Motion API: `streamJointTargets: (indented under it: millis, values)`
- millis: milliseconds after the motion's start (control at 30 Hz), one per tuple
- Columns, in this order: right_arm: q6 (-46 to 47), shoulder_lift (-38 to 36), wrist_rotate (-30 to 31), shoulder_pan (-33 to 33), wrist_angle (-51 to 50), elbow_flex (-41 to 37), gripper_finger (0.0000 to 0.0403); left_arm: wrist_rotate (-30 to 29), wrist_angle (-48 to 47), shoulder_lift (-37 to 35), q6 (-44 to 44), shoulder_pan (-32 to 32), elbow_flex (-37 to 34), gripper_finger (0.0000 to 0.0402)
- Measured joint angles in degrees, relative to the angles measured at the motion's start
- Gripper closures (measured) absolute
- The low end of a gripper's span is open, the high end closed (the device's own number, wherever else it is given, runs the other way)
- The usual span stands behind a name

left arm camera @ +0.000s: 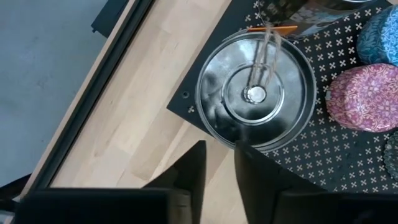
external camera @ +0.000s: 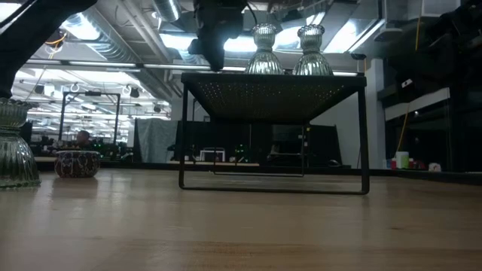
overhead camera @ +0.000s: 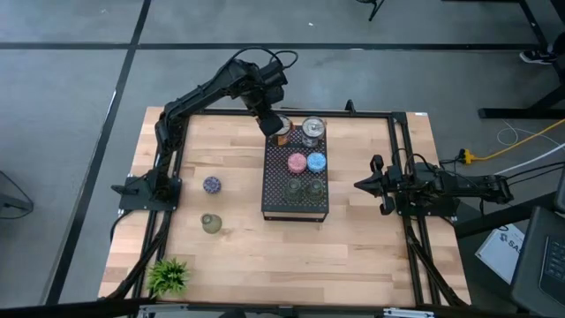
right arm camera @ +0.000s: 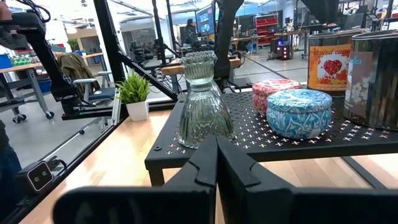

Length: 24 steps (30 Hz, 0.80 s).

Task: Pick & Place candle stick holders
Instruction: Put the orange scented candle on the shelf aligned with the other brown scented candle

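While the right gripper (overhead camera: 362, 185) waits closed right of the black tray (overhead camera: 274, 209), the left gripper (left arm camera: 217, 163), fingers slightly parted and empty, hovers over the tray's far-left corner beside the upright silvery holder (left arm camera: 255, 90).

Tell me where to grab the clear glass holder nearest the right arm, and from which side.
Grip the ribbed glass holder at its narrow neck, just under the scalloped cup; it stands upright, and its flared skirt looks too wide and sloped. Come in level from the tray's right edge, where the right hand faces it with nothing between.
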Motion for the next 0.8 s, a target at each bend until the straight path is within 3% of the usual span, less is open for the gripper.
streamJointTargets:
  millis: [300,800]
  values:
    - [0.02,0.01,0.00,0.02,0.00,0.00,0.0397,-0.15,0.04,0.04,-0.48,0.35,-1.77,0.0395]
    - [0.02,0.00,0.00,0.00,-0.02,0.00,0.0397,-0.37,0.04,0.04,0.74,0.36,-1.77,0.0400]
